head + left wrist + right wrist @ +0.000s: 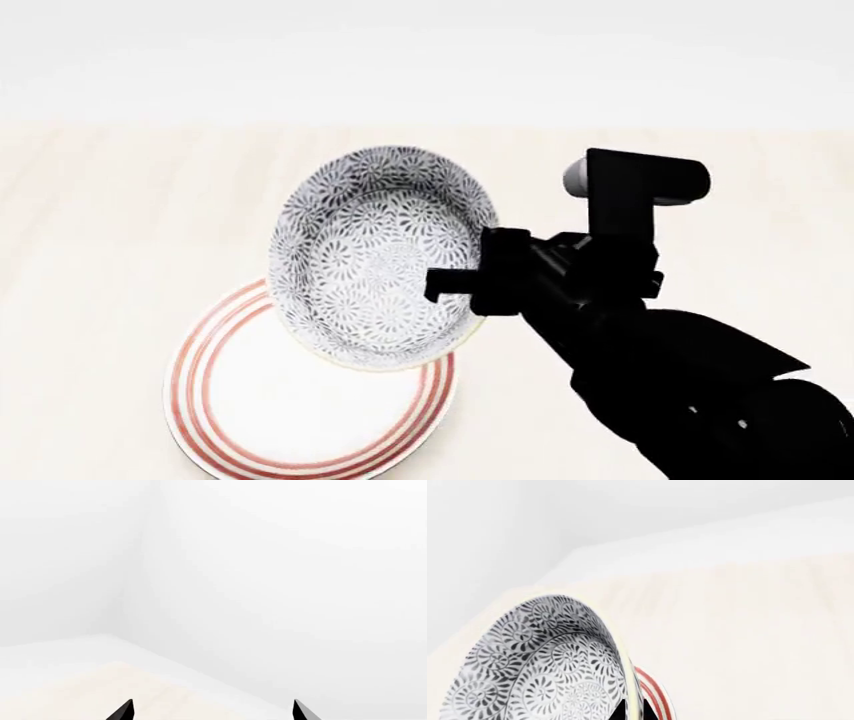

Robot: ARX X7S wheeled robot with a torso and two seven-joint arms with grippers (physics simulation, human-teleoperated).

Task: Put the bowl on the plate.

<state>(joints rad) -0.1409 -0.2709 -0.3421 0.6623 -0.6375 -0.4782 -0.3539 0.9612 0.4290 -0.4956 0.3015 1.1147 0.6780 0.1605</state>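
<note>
The bowl point(378, 262), grey-and-white floral with a pale rim, hangs tilted in the air with its inside facing the head camera. My right gripper point(451, 285) is shut on the bowl's right rim; in the right wrist view the rim point(631, 695) runs between the two dark fingertips of the right gripper point(632, 711). Below it lies the plate point(267, 410), white with red rings, flat on the table and partly covered by the bowl's lower edge. The plate's ringed edge point(654, 695) also shows behind the bowl. My left gripper point(213, 711) is open, holding nothing, and faces a white wall.
A pale wooden table point(107, 230) spreads around the plate, with its far edge meeting a white wall point(427, 60). My right arm point(667, 380) crosses the lower right of the head view.
</note>
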